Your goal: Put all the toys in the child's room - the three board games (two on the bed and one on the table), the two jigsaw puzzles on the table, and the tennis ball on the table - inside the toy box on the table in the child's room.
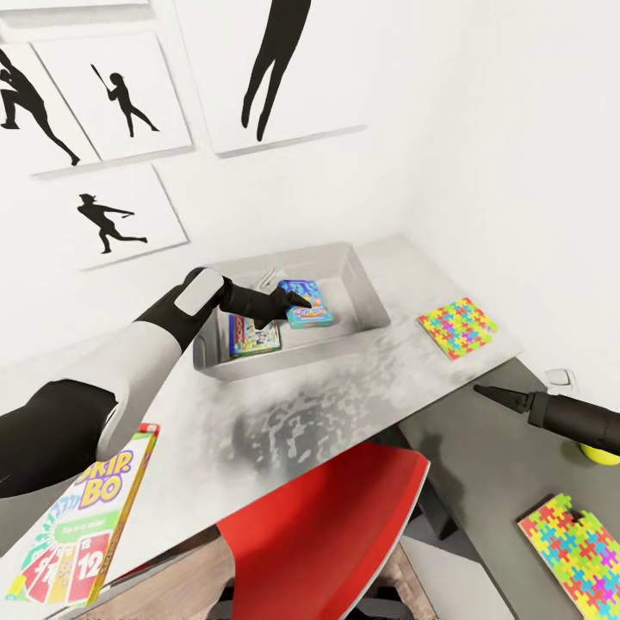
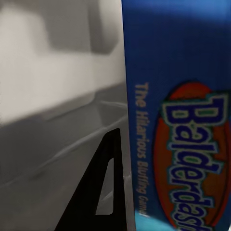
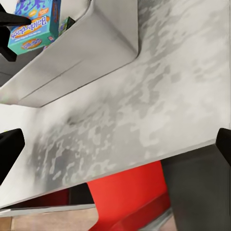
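The left hand (image 1: 291, 303) grips the blue game box (image 1: 308, 303) low inside the grey bin (image 1: 366, 288) on the surface (image 1: 344, 387), so letting go looks next, while the right hand (image 1: 489, 393) hovers spread open near a puzzle square (image 1: 457, 327).

white-and-black left arm (image 1: 129, 362), black pointed gripper (image 1: 297, 299)

Blue box (image 2: 183, 120) – "Balderdash", perhaps "The Hilarious Bluffing Game"; green box (image 1: 82, 534) – "SKIP-BO", "12"

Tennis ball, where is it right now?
In the head view the tennis ball sits at the far right on the dark grey wing, partly behind the right arm, above a jigsaw puzzle.
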